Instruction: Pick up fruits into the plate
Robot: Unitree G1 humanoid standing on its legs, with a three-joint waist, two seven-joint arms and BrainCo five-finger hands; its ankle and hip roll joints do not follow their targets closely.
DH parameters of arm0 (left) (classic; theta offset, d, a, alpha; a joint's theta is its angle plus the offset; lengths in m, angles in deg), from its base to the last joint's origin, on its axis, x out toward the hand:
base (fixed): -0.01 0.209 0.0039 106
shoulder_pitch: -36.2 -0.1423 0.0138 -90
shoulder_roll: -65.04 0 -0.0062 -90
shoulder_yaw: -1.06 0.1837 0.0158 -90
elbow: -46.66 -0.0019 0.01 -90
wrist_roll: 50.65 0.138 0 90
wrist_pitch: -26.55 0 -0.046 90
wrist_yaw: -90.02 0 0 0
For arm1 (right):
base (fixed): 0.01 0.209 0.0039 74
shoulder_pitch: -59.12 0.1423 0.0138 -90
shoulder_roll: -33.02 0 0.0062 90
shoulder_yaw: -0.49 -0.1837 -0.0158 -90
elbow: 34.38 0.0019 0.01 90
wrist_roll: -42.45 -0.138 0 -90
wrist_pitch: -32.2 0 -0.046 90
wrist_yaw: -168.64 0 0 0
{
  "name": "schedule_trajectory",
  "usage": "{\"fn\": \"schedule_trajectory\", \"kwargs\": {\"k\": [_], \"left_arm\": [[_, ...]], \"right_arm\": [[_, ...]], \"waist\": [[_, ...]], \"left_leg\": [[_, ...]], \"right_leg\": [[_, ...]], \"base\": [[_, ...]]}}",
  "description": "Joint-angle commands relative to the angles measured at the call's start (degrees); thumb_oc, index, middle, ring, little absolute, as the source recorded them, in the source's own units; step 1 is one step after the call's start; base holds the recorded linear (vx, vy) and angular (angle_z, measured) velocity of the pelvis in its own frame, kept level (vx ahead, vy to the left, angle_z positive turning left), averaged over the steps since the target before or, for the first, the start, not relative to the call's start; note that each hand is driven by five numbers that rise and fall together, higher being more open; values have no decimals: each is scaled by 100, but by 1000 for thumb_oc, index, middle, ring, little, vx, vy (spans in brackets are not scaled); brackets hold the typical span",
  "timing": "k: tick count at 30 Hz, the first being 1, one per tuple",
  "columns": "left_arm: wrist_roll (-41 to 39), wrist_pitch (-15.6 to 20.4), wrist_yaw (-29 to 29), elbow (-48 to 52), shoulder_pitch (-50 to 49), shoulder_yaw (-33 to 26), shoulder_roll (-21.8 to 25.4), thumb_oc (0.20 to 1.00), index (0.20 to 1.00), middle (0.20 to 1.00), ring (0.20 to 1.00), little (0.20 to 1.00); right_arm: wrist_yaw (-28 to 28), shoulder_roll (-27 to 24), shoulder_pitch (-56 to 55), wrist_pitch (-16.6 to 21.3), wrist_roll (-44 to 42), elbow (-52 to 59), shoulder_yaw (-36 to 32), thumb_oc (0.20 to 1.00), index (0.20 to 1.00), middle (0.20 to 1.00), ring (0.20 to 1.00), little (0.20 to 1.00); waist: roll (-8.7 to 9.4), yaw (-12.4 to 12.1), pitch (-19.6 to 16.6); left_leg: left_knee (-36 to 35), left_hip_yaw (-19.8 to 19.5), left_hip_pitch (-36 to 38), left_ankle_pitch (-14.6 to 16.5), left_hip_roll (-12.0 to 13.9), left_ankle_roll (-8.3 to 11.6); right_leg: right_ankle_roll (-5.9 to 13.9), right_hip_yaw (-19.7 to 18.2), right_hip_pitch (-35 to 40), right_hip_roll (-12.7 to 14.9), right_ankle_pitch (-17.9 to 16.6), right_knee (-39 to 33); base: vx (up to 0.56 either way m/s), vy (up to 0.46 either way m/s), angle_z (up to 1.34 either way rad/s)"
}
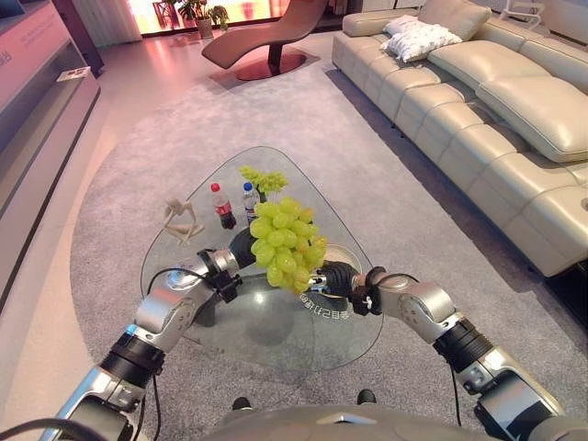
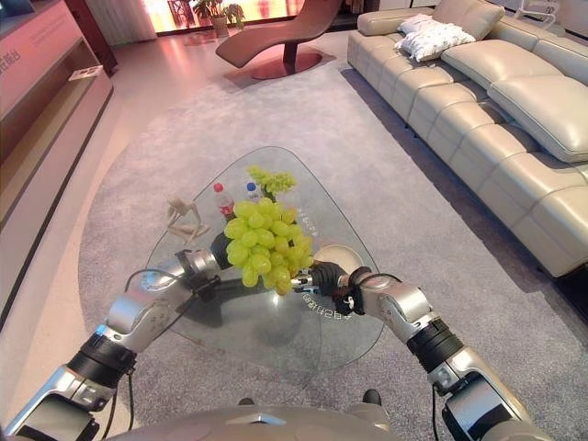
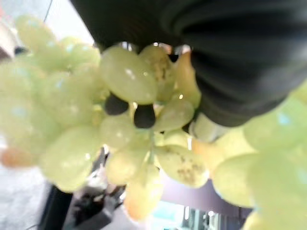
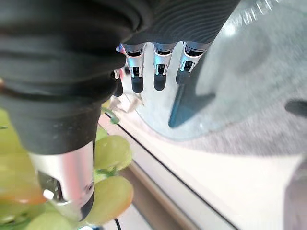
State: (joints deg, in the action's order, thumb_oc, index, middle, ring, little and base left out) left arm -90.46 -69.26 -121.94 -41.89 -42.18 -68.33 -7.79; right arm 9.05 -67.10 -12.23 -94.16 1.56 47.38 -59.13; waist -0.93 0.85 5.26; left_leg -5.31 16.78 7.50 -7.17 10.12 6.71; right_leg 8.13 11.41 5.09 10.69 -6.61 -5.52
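A living room or furniture showroom, judging by the furnishings: long cream leather sofa [image 1: 478, 101] along the right, brown curved lounge chair [image 1: 266, 37] at the far end, grey carpet [image 1: 367, 175] underfoot, glass coffee table [image 1: 266, 322] nearby, low wooden cabinet [image 1: 37, 101] on the left.

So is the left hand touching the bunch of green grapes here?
Touching. In the left wrist view the left hand lies against the bunch of green grapes, dark fingertips buried among the berries.
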Motion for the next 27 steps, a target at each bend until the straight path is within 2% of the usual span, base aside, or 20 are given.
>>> {"fn": "schedule_trajectory", "kwargs": {"k": [1, 3, 10, 13, 15, 23, 27], "left_arm": [[-163, 234, -194, -74, 314, 185, 200, 200, 200, 200, 200, 200], [-302, 240, -57, -287, 283, 130, 208, 200, 200, 200, 200, 200], [-306, 294, 166, -863, 7, -120, -97, 200, 200, 200, 200, 200], [-286, 227, 198, -1098, -128, -241, -235, 200, 200, 200, 200, 200], [-231, 299, 196, -1258, -252, -283, -346, 200, 200, 200, 200, 200], [-241, 382, 628, -1356, -473, -256, -742, 200, 200, 200, 200, 200], [-351, 550, 1439, -1370, -506, -188, -1026, 200, 200, 200, 200, 200]], "right_arm": [[439, 148, 641, 39, -760, 375, 104, 1000, 1000, 1000, 1000, 1000], [519, 185, 647, 56, -1131, 431, 132, 1000, 1000, 1000, 1000, 1000], [641, 347, 552, 75, -1587, 647, 83, 1000, 1000, 1000, 1000, 1000], [628, 420, 479, 199, -1714, 763, 38, 1000, 1000, 1000, 1000, 1000], [483, 480, 428, 428, -1807, 937, -4, 1000, 1000, 1000, 1000, 1000], [17, 747, 368, 723, -1863, 1178, -82, 1000, 1000, 1000, 1000, 1000], [-505, 848, 335, 942, -1820, 1223, -178, 1000, 1000, 1000, 1000, 1000]], "waist": [[67, -169, -6], [74, -195, -25], [75, -253, -48], [73, -282, -57], [63, -290, -73], [20, -269, -82], [29, -210, -89]], "left_leg": [[152, 60, 20, 282, 117, 37], [152, 90, 27, 272, 129, 50], [176, 130, 7, 261, 136, 53], [178, 170, 6, 255, 136, 59], [178, 204, -1, 248, 138, 67], [185, 231, -33, 229, 157, 73], [171, 77, -88, 234, 145, 39]], "right_leg": [[-26, 803, 258, 281, 207, 272], [-22, 872, 273, 294, 210, 284], [-53, 971, 273, 301, 253, 345], [-50, 1047, 294, 324, 249, 337], [-36, 1092, 299, 345, 229, 312], [-24, 1048, 274, 346, 170, 241], [-72, 802, 224, 238, 233, 262]], "base": [[0, 0, 0], [0, 0, 0], [-3, 6, -3], [-7, 7, -5], [-9, 4, -13], [-9, 1, -8], [0, 0, 0]]}}
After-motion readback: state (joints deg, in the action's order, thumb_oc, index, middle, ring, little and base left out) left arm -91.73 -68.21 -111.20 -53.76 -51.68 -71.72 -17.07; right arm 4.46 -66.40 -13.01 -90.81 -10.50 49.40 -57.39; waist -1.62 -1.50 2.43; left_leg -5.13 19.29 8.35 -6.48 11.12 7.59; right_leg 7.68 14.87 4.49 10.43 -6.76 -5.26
